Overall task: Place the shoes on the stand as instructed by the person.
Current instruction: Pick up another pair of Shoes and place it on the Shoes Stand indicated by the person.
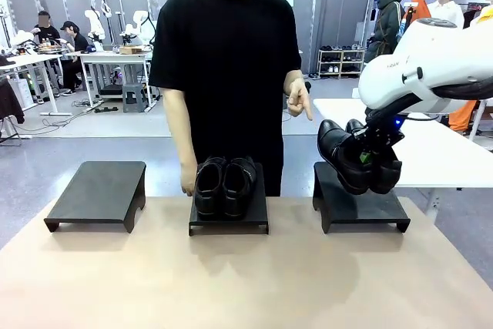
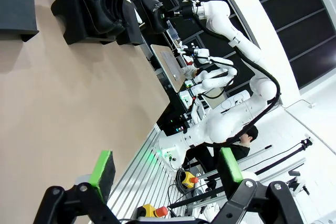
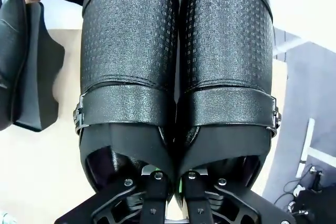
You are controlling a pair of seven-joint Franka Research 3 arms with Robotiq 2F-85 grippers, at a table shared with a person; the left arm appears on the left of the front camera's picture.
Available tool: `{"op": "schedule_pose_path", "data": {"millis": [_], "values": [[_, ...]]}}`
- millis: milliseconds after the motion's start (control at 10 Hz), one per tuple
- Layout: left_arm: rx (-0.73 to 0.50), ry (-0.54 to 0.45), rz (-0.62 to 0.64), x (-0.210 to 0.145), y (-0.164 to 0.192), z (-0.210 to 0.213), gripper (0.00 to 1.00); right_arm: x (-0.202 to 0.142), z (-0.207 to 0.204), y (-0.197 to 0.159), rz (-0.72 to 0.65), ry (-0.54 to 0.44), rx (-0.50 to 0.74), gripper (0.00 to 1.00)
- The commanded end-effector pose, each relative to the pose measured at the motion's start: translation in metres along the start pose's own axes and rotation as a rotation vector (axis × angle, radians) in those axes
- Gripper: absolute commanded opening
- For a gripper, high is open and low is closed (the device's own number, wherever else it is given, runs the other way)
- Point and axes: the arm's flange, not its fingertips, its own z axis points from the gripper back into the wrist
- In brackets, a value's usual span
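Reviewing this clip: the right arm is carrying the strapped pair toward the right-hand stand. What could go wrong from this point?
1. The right gripper pinches only the adjoining inner walls of the strapped shoes, which hang tilted; one might slip out.
2. They hang over the right stand's far edge, so an early release could tip them off it.
3. The person's hand points close above the pair; lifting the arm could brush it.
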Motion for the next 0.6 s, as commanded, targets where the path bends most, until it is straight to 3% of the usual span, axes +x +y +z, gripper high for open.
{"op": "schedule_pose_path", "data": {"millis": [0, 100, 500], "values": [[-0.006, -0.005, -0.006, 0.001, -0.002, 0.000, 1.00, 0.003, 0.006, -0.001, 0.005, -0.021, -0.009, 0.00], [-0.006, -0.005, -0.006, 0.001, -0.002, 0.000, 1.00, 0.000, 0.000, 0.000, 0.000, 0.000, 0.000, 0.07], [-0.006, -0.005, -0.006, 0.001, -0.002, 0.000, 1.00, 0.012, -0.029, -0.007, -0.017, -0.029, -0.028, 0.07]]}}
